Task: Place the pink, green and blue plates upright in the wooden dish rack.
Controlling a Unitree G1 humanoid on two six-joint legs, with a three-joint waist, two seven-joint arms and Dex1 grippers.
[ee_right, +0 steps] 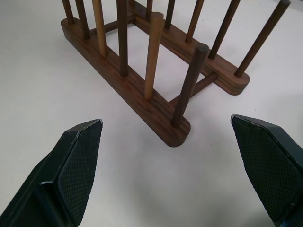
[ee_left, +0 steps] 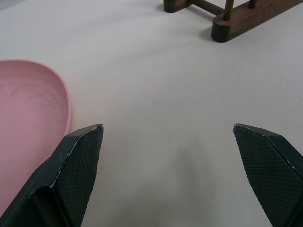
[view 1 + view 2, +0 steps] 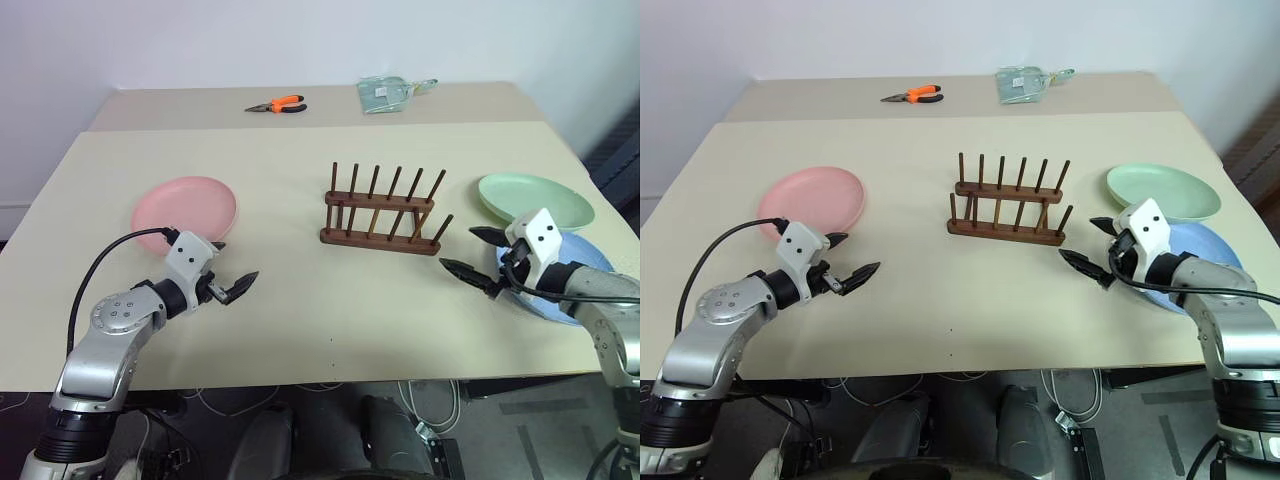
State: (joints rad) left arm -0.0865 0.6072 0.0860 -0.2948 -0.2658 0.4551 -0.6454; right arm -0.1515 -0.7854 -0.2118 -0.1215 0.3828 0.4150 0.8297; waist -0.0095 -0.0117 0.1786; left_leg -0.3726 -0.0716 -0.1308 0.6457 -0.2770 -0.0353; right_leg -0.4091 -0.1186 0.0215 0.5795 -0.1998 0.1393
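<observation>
The pink plate (image 3: 185,207) lies flat on the left of the table. Just in front of it my left gripper (image 3: 236,264) hovers open and empty, pointing toward the middle; in its wrist view the pink plate (image 2: 28,109) sits beside one finger. The wooden dish rack (image 3: 383,212) stands empty at the centre. On the right the green plate (image 3: 535,198) lies flat, with the blue plate (image 3: 592,256) in front of it, partly hidden under my right hand. My right gripper (image 3: 458,248) is open and empty, aimed at the rack's near end (image 1: 142,94).
Orange-handled pliers (image 3: 278,104) and a clear plastic dustpan (image 3: 385,93) lie on the far table section. The beige table (image 3: 330,330) has bare room in front of the rack, and its front edge is close below both arms.
</observation>
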